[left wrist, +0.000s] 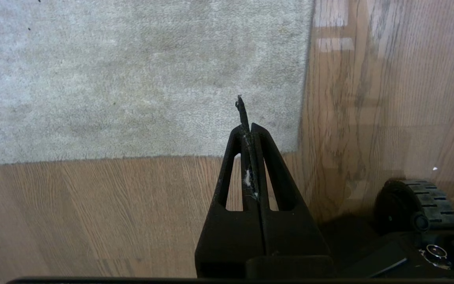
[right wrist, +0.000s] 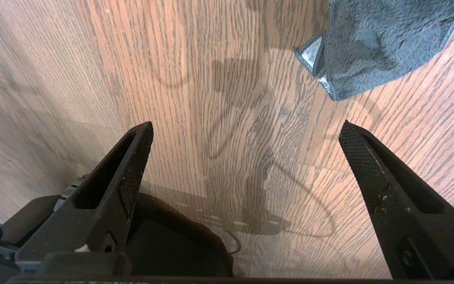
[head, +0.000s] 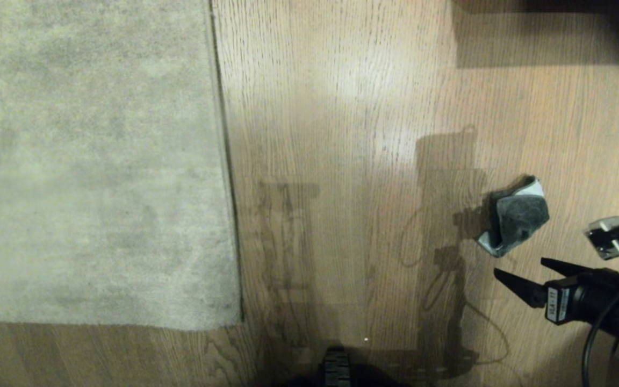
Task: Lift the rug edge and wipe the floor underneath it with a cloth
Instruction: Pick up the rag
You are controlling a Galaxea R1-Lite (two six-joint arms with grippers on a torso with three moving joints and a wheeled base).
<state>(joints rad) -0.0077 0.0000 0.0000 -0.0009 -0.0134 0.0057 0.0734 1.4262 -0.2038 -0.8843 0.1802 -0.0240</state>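
Spreading wide, right hand (head: pixel 519 271) partly cut off near cloth (head: pixel 516 217).

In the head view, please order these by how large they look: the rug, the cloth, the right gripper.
1. The rug, clearly the largest, though cut off by the picture's edge.
2. The right gripper, which looks larger than the cloth.
3. The cloth.

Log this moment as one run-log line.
right tool: open, near cloth | cloth: on floor, unheld | left tool: shut, parked | rug edge: flat
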